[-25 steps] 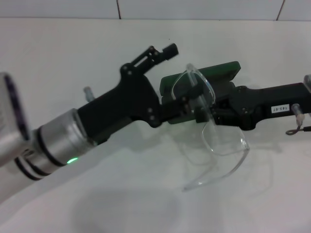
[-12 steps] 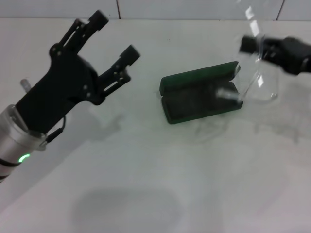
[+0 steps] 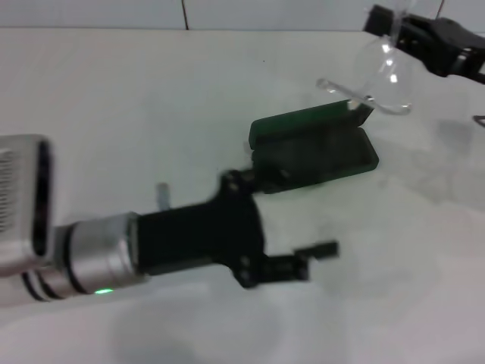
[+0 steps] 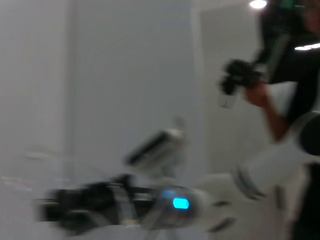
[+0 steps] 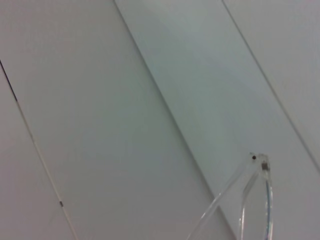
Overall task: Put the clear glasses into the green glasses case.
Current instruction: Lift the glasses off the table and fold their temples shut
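Observation:
The green glasses case (image 3: 312,149) lies open at the table's middle, its lid raised toward the back and its dark lining bare. The clear glasses (image 3: 381,74) hang in the air above the case's back right corner, and one temple arm reaches toward the lid. My right gripper (image 3: 400,27) at the top right is shut on them. In the right wrist view only a clear temple and hinge (image 5: 258,168) show against the tiled wall. My left gripper (image 3: 307,262) stands open in front of the case, apart from it, holding nothing.
The left arm (image 3: 114,250) lies across the front left of the white table (image 3: 151,98). A tiled wall (image 3: 227,11) runs along the back edge. The blurred left wrist view shows a robot arm with a blue light (image 4: 180,202) and a person (image 4: 280,75) behind.
The left gripper swung away from the glasses, up and left, then came down in front of the case. The right gripper carried the glasses up and to the back right.

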